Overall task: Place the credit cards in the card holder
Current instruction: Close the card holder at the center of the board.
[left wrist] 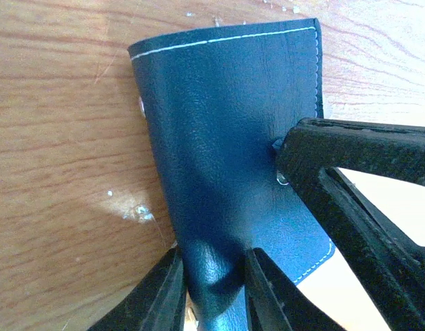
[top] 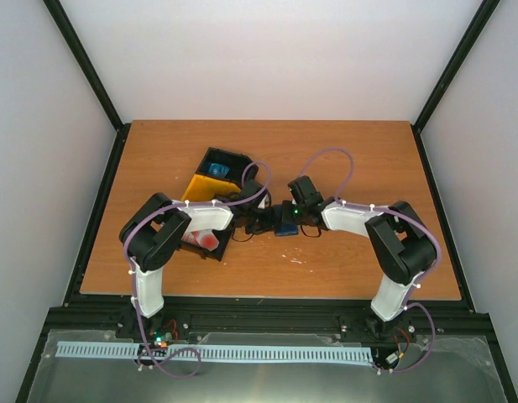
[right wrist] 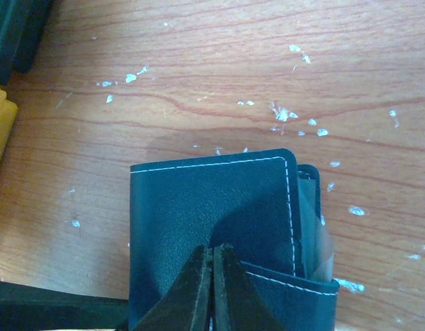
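Observation:
The card holder (top: pixel 285 225), a dark blue wallet with white stitching, lies folded on the table between both arms. In the left wrist view my left gripper (left wrist: pixel 213 289) is shut on the wallet's (left wrist: pixel 226 124) folded near edge. In the right wrist view my right gripper (right wrist: pixel 212 276) is shut with its tips at the wallet's (right wrist: pixel 198 207) cover, where the tab (right wrist: pixel 288 286) meets it. A lighter inner layer shows at the wallet's right side. The right fingers also show in the left wrist view (left wrist: pixel 350 158). Some red and white rounded things (top: pixel 204 239) lie in a black bin under my left arm.
A yellow and black bin (top: pixel 212 172) with something blue inside stands behind the left arm; its corner shows in the right wrist view (right wrist: pixel 0 131). White flecks dot the wooden table (top: pixel 359 159). Black frame rails run along the table's edges.

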Available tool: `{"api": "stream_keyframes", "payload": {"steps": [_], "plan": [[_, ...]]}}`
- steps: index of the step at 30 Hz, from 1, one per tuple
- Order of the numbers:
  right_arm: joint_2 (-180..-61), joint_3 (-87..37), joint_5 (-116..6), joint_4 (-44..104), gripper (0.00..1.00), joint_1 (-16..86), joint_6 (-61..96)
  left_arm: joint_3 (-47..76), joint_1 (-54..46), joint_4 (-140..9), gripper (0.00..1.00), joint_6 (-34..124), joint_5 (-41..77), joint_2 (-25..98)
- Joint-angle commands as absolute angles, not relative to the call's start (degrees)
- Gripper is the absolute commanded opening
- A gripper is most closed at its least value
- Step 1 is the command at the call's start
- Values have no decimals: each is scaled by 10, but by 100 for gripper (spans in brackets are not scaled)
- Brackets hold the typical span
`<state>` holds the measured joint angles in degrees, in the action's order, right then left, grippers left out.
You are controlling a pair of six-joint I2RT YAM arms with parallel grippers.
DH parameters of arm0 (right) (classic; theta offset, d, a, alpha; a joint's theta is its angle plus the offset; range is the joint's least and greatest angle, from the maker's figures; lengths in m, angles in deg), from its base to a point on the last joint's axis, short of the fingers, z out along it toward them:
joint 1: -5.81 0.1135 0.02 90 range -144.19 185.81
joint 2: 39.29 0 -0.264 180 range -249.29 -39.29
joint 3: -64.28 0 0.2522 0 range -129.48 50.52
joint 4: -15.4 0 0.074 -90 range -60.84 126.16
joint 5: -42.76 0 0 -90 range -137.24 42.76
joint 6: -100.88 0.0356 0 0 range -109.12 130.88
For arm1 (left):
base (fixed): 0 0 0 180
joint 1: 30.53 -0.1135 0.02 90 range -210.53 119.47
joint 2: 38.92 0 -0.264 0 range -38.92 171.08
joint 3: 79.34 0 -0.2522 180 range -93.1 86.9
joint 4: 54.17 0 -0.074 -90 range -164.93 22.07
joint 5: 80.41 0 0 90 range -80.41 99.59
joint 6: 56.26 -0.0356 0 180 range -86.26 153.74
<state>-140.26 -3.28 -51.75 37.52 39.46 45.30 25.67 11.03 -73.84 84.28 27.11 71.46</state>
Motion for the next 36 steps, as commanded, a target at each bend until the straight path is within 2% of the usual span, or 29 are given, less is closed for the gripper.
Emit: {"api": "stream_keyframes", "payload": {"steps": [1, 15, 32, 36], "plan": [[-1434, 27, -535, 436, 3, 416, 488, 283, 119, -806, 26, 852, 250, 770], [-1447, 129, -548, 306, 3, 416, 555, 275, 119, -806, 26, 856, 254, 775], [-1475, 198, -554, 217, 3, 434, 610, 263, 119, -809, 26, 857, 253, 787], [-1454, 189, -542, 235, 3, 434, 603, 263, 119, -812, 26, 854, 251, 783]]}}
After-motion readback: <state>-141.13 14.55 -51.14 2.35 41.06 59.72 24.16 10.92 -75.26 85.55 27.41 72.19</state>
